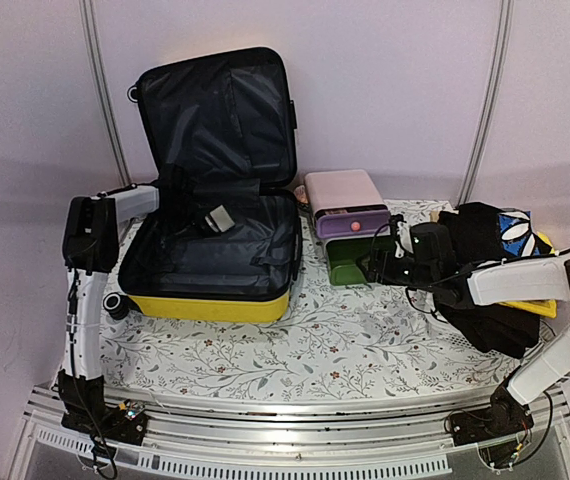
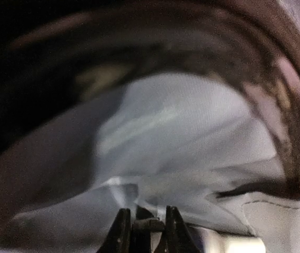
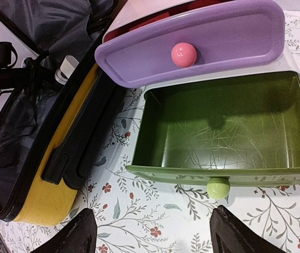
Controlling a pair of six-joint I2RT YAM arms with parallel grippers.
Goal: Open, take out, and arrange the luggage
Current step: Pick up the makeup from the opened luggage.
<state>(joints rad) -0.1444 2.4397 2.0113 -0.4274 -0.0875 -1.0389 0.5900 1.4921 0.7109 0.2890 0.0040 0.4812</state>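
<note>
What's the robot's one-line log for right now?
suitcase: open | left gripper: inside it, grip unclear | right gripper: open, by green drawer

free: near strip of tablecloth (image 1: 365, 345) | narrow: gap between luggage (image 1: 210, 305) and drawer box (image 1: 343, 190) | obstacle: open green drawer (image 3: 218, 176)

Luggage (image 1: 210, 307) is yellow, lined black; drawer box (image 3: 223, 126) purple and green; tablecloth (image 1: 365, 340) floral.

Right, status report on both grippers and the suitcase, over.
Left gripper down inside suitcase, jaws close together, grip unclear. Right gripper open, hovering before the pulled-out green drawer. Suitcase open, lid upright. Nothing seen blocking it.
</note>
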